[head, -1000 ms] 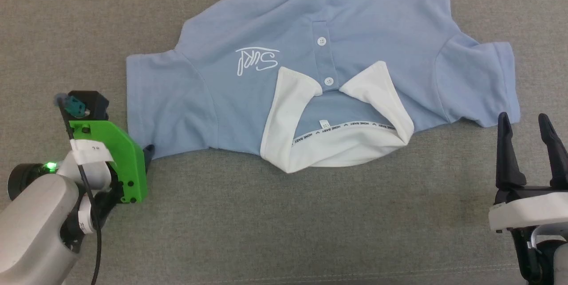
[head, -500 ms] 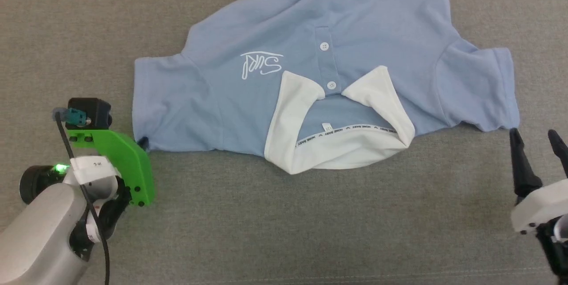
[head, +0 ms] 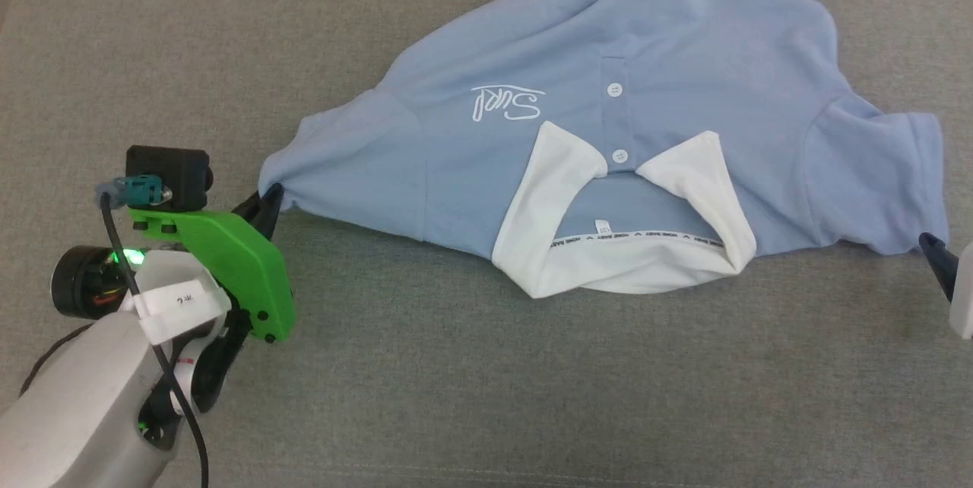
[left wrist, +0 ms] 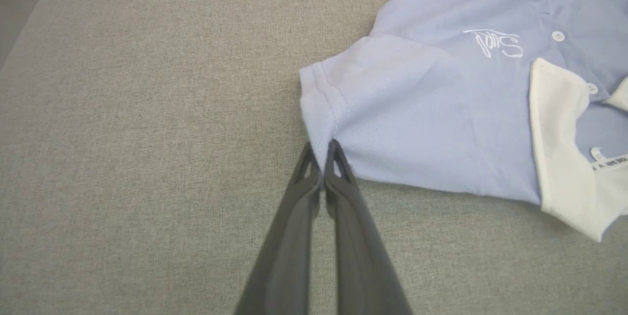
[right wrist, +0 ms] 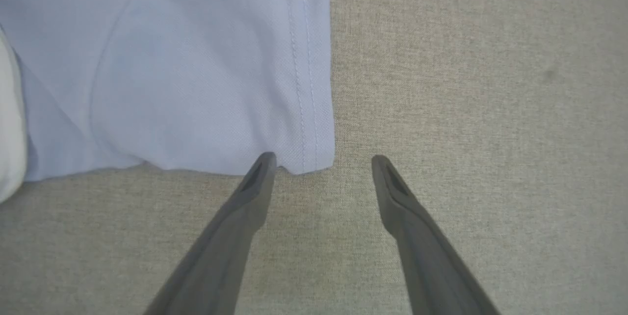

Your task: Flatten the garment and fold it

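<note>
The garment (head: 684, 47), a light blue polo shirt with a white collar (head: 547, 245) and white script logo (head: 505, 102), lies face up on the grey cloth surface, collar toward me. My left gripper (head: 267, 199) is shut on the near corner of its left sleeve; in the left wrist view the dark fingertips (left wrist: 321, 155) pinch the sleeve hem of the garment (left wrist: 431, 109), which bunches to a point. At the far right, my right gripper (head: 942, 260) stands open. Seen from the right wrist, the right gripper (right wrist: 324, 160) straddles the right sleeve's near corner of the garment (right wrist: 196, 84).
The grey woven surface (head: 456, 381) stretches wide in front of the shirt and to its left. Its edge, with darker floor beyond, shows at the far upper left (left wrist: 19, 11). A faint seam runs along the near side (head: 532, 473).
My left gripper has shut on the left sleeve corner, and the sleeve now bunches to a point. The right gripper has reached the right sleeve corner. The head camera has shifted.
</note>
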Available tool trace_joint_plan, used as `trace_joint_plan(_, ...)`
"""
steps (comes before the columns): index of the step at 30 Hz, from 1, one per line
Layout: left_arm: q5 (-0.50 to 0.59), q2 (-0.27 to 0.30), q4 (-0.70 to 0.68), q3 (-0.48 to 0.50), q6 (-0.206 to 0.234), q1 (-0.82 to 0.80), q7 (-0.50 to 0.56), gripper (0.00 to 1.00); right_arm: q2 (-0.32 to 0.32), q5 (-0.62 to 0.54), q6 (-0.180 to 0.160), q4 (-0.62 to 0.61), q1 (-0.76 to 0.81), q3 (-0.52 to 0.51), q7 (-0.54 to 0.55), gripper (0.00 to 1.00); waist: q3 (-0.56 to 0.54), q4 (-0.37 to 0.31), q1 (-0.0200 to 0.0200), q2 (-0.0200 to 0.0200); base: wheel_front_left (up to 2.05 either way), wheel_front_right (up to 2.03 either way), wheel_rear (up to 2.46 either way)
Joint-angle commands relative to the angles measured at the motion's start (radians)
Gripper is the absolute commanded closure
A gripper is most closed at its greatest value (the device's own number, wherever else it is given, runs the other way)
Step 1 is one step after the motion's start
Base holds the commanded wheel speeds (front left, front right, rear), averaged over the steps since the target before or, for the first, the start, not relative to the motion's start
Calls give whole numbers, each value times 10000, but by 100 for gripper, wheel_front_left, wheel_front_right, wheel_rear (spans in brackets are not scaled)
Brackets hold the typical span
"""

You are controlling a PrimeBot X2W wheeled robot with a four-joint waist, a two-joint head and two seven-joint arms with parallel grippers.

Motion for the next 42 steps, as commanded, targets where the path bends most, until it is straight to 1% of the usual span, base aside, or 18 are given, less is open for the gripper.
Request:
trace_joint_plan(1, 184, -27, -76, -28, 87, -27, 9, 100, -91, 0, -15, 173, -222, 107, 165, 0, 164, 152, 0, 0, 0, 0, 0)
trace_joint_plan(5, 248, -126, -203, -171, 86, -49, 27, 100, -259, -11, -15, 761, -496, 428, 528, 0, 369, 315, 0, 0, 0, 0, 0)
trace_joint_plan(12, 299, -185, -215, -313, -1, -223, 129, 100, -286, -154, -15, 1492, -691, 771, 353, 0, 679, 513, 0, 0, 0, 0, 0)
trace_joint_plan(13, 296, -188, -190, -326, -19, -239, 137, 100, -300, -150, -15, 1570, -687, 855, 323, 8, 700, 527, 0, 0, 0, 0, 0)
trace_joint_plan(14, 293, -189, -168, -331, -34, -248, 135, 100, -330, -142, -15, 1613, -678, 924, 275, 100, 714, 537, 0, 0, 0, 0, 0)
trace_joint_plan(20, 281, -182, 97, -270, -95, -225, -63, 100, -675, 164, -15, 1542, -708, 1063, -403, 100, 442, 476, 0, 0, 0, 0, 0)
trace_joint_plan(22, 269, -147, 168, -227, -134, -205, -151, 100, -835, 448, -15, 1335, -800, 1079, -731, 100, 224, 393, 0, 0, 0, 0, 0)
trace_joint_plan(25, 276, -58, 192, -120, -210, -230, -318, 100, -1258, 962, -15, 867, -963, 1220, -1192, 100, -179, 243, 0, 0, 0, 0, 0)
trace_joint_plan(30, 246, 184, -29, 285, -277, -415, -627, 100, -1816, 1927, -15, -30, -1300, 1309, -1568, 100, -889, -7, 0, 0, 0, 0, 0)
trace_joint_plan(31, 243, 279, -115, 402, -294, -491, -672, 100, -1965, 2149, -15, -222, -1383, 1325, -1618, 100, -1033, -53, 0, 0, 0, 0, 0)
trace_joint_plan(36, 80, 723, -651, 1088, -283, -887, -766, 100, -2246, 2889, -15, -793, -2021, 1144, -1590, 100, -1629, -303, 0, 0, 0, 0, 0)
trace_joint_plan(39, -21, 1054, -1014, 1514, -340, -1258, -716, 100, -2320, 3380, -15, -1044, -2581, 1075, -1417, 100, -1962, -430, 0, 0, 0, 0, 0)
trace_joint_plan(42, -158, 1268, -1229, 1869, -429, -1617, -683, 100, -2350, 3740, -15, -1115, -3094, 994, -1135, 100, -2200, -527, 0, 0, 0, 0, 0)
